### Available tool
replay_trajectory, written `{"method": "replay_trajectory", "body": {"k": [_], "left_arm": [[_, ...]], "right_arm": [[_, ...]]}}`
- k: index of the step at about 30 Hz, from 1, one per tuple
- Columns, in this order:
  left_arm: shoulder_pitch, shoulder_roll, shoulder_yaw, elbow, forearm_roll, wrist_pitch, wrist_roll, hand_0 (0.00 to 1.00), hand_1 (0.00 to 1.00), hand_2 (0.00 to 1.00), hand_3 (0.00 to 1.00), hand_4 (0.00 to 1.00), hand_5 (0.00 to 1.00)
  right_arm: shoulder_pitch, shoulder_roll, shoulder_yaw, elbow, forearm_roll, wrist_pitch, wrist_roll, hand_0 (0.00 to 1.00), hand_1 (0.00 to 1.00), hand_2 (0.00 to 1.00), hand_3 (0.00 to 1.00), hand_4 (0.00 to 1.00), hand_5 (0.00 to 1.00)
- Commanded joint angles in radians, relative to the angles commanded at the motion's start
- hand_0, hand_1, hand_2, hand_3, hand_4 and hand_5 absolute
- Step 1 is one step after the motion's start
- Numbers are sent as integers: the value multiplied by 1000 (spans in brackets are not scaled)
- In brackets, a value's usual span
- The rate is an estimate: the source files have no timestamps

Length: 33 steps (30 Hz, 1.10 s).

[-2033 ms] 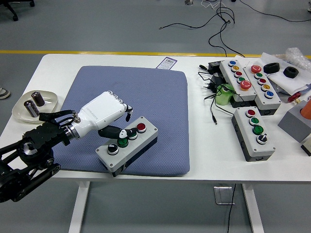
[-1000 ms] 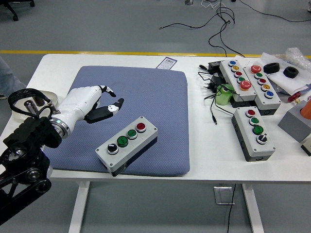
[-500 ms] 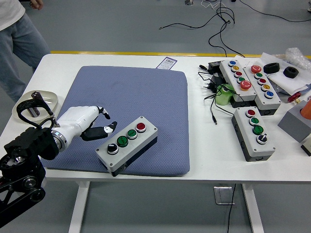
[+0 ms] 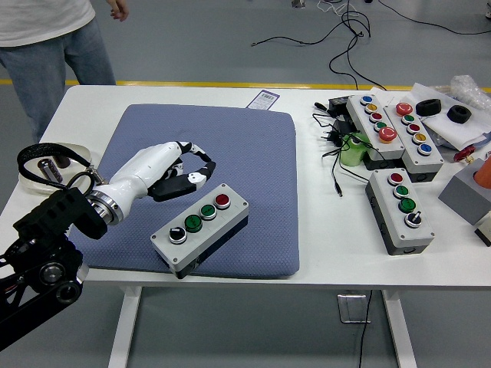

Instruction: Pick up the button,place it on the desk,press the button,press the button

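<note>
Surface: white table, smooth top, on a grey floor with a yellow line beyond its far edge; a person in jeans stands at the far left corner. A blue-grey quilted mat, square with rounded corners, lies under the left hand and spreads away to its right.

Left hand: glossy white shell, black finger joints, on a black arm entering from the lower left. It hovers over the mat with fingers curled in and partly closed, clamped on nothing.

Task item: the button box, a grey rectangular plastic housing with a darker base, sits on the mat just below and right of the fingertips, not touching them. Its top carries a row of four round controls: black knob, two green caps, one red cap.

Behind the wrist, to the left: a shallow pale dish holding small dark cylinders.

Far to the right of the hand: three more grey button boxes, black cables and a green object, all on bare tabletop
</note>
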Motion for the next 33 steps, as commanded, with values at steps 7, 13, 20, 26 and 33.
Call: {"method": "replay_trajectory", "body": {"k": [7, 13, 20, 26, 33], "left_arm": [[6, 17, -17, 0, 4, -96, -66, 16, 2, 2, 664, 595, 998], [18, 44, -31, 0, 42, -126, -57, 15, 2, 2, 622, 595, 998], [32, 60, -18, 0, 41, -162, -47, 14, 2, 2, 597, 593, 998], [27, 55, 19, 0, 36, -162, -44, 15, 2, 2, 590, 596, 998], [17, 46, 39, 0, 54, -154, -39, 15, 2, 2, 595, 594, 998]], "right_arm": [[2, -1, -2, 0, 6, 0, 2, 532, 640, 689, 611, 283, 117], [5, -1, 0, 0, 5, 1, 2, 531, 640, 689, 611, 282, 118], [6, 0, 3, 0, 1, 1, 0, 532, 640, 689, 611, 283, 117], [6, -1, 0, 0, 3, 1, 0, 534, 640, 689, 611, 283, 118], [7, -2, -3, 0, 5, 1, 1, 534, 640, 689, 611, 283, 118]]}}
